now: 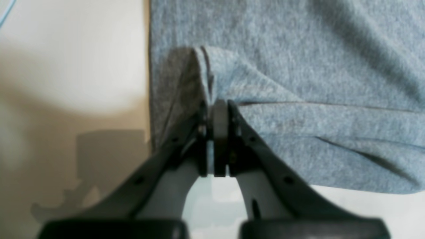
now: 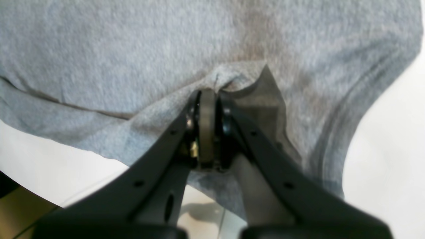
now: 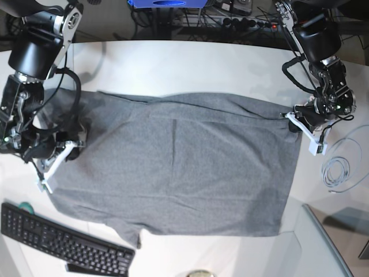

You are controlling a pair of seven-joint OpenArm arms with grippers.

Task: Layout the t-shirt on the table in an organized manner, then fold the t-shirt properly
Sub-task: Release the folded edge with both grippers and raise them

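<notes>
The heather-grey t-shirt [image 3: 179,167] lies spread across the white table [image 3: 190,63], mostly flat, with a ridge along its far edge. My left gripper [image 3: 288,117] is at the shirt's right edge in the base view. Up close, that left gripper [image 1: 215,106] is shut on a raised fold of the t-shirt [image 1: 298,66] near its hem. My right gripper [image 3: 79,142] is at the shirt's left side. In the right wrist view, the right gripper [image 2: 207,96] is shut on a pinched-up bit of the t-shirt [image 2: 132,49] by a sleeve edge.
A black keyboard [image 3: 63,242] lies at the front left, just below the shirt's corner. A coiled white cable [image 3: 340,170] rests on the table to the right of the left arm. Wires and a power strip [image 3: 242,23] run behind the table's far edge.
</notes>
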